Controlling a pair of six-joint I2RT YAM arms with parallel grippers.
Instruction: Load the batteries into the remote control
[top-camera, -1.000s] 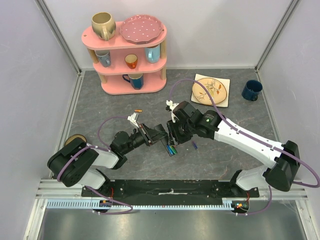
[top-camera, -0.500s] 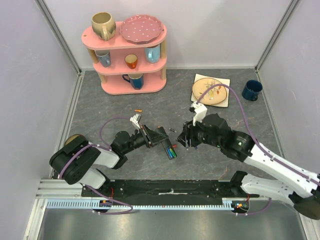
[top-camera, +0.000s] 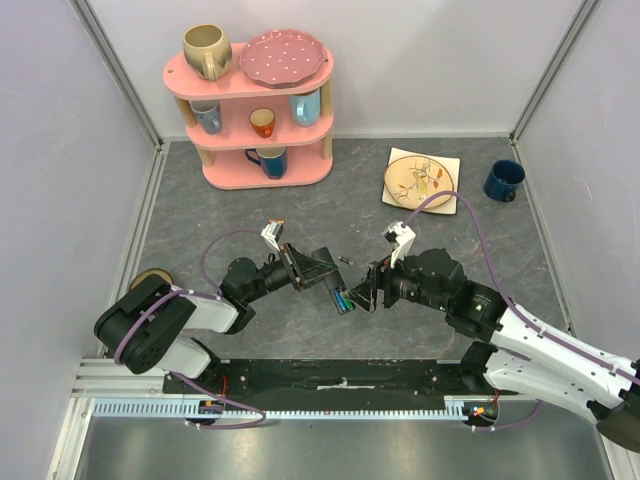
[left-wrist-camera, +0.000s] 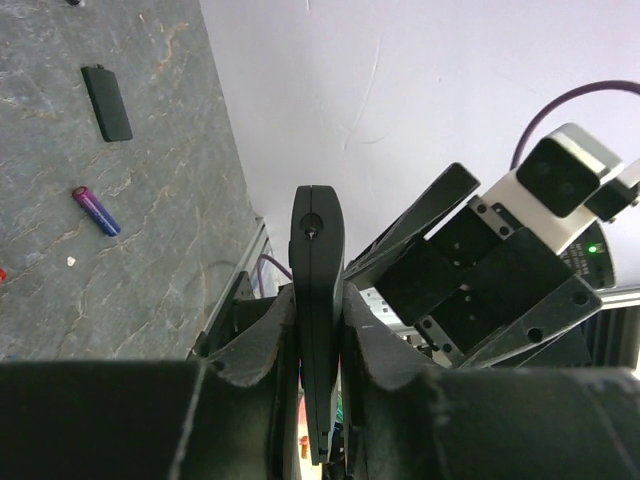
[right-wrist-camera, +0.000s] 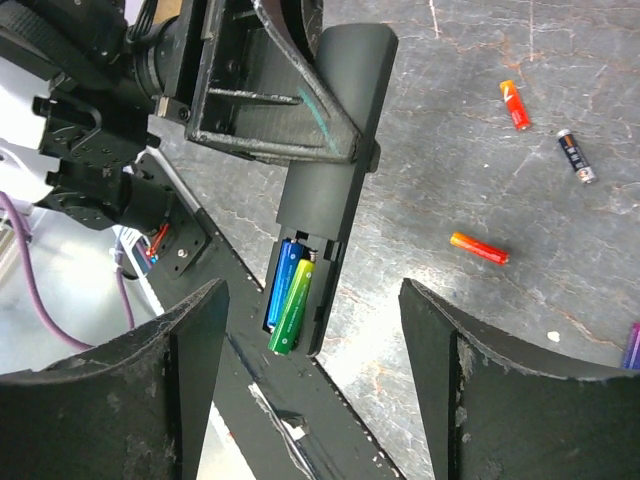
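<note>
Green, blue batteries (right-wrist-camera: 290, 305) in remote (right-wrist-camera: 336, 110): right-wrist view.

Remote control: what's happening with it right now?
The left gripper is clamped on the remote control, holding it off the table with its battery bay exposed. A blue battery and a green battery sit side by side in the bay. The right gripper hovers open and empty at the bay end. An orange battery, a red battery and a dark battery lie loose on the table.

Black remote control (right-wrist-camera: 325, 205), blue-green batteries (right-wrist-camera: 288, 300)
</note>
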